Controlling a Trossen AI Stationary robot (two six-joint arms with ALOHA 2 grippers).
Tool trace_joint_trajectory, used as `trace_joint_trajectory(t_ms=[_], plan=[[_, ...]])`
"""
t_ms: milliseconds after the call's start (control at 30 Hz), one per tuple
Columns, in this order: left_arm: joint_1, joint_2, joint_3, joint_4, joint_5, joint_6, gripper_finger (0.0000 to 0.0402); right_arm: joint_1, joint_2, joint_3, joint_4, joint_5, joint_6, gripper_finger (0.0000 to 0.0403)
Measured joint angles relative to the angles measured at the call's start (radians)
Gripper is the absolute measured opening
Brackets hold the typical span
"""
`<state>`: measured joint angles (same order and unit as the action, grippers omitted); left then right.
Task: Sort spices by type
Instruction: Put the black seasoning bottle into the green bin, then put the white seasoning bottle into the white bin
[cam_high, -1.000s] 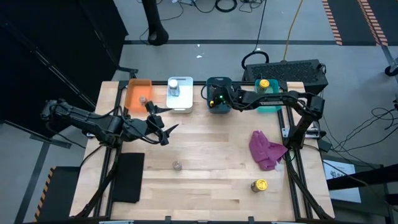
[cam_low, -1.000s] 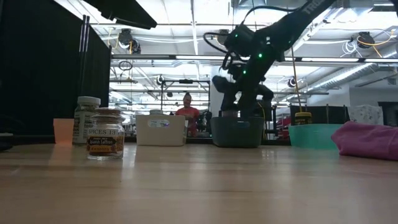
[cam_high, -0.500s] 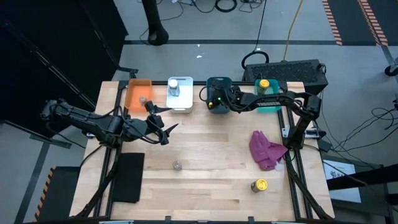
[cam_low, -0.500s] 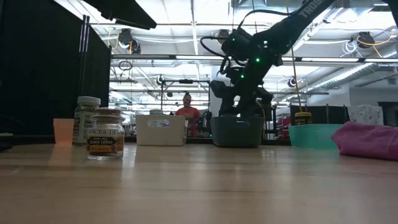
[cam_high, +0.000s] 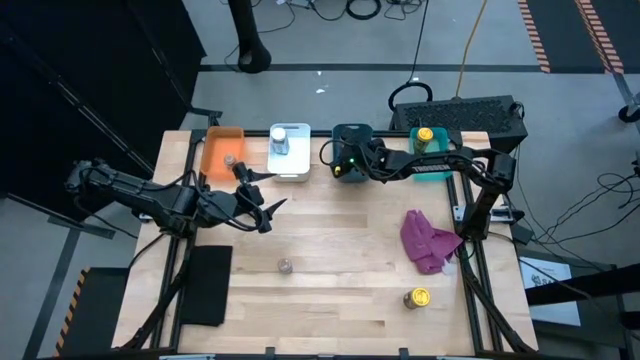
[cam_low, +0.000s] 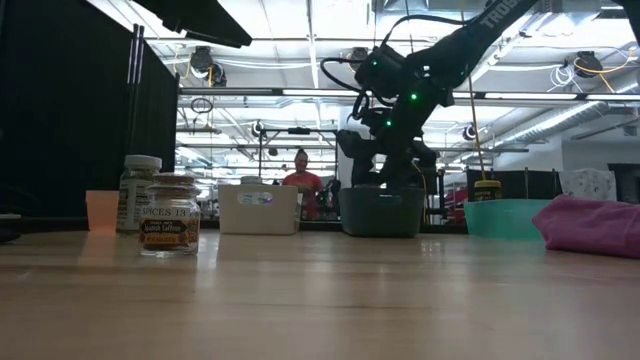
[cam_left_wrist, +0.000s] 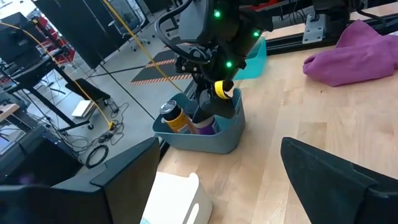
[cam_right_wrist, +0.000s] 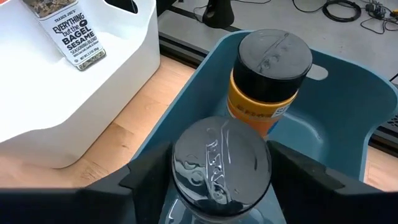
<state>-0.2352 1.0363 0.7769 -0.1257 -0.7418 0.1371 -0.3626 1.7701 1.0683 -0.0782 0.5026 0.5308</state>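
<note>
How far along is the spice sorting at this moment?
Jars already sit in the orange bin, white bin and teal bin. The right gripper holds a dark-lidded jar inside the blue bin, beside another dark-lidded one. Two jars remain on the table: one mid-table, one yellow-lidded. The left gripper waits open.

A lab or workshop — exposed ceiling ducts (cam_low: 560, 120), cables on the floor (cam_high: 365, 10), hazard-striped tape (cam_high: 535, 35).

Blue bin (cam_left_wrist: 214, 138) on wooden table (cam_left_wrist: 298, 118), near edge. Right gripper (cam_left_wrist: 214, 99) reaching down into it, fingers around a jar; yellow band visible at tip. Dark-lidded yellow jar (cam_left_wrist: 173, 118) upright inside. Magenta cloth (cam_left_wrist: 354, 53) well apart. White bin (cam_left_wrist: 174, 199) corner nearby
</note>
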Motion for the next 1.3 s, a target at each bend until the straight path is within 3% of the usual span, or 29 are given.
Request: trace_joint_trajectory(t_ms=[267,533,800,1033,1300], plan=[[0.000,0.000,0.000,0.000,0.000,0.000,0.0337,0.000,-0.054,0.000,-0.003,-0.003,0.000,0.0261],[-0.001,0.000,0.000,-0.002,0.003,-0.014,0.0338,0.039,-0.253,0.000,-0.053,-0.004,-0.060,0.0256],[-0.003,0.000,0.001,-0.076,0.112,-0.152,0.0338,0.283,-0.396,-0.005,-0.138,0.093,-0.199,0.0256],[-0.018,0.009,0.001,-0.130,0.204,-0.289,0.0338,0.535,-0.438,-0.107,0.034,0.210,-0.280,0.0256],[-0.078,0.036,0.001,-0.130,0.195,-0.462,0.0338,0.646,-0.467,-0.142,0.075,0.264,-0.364,0.0256]])
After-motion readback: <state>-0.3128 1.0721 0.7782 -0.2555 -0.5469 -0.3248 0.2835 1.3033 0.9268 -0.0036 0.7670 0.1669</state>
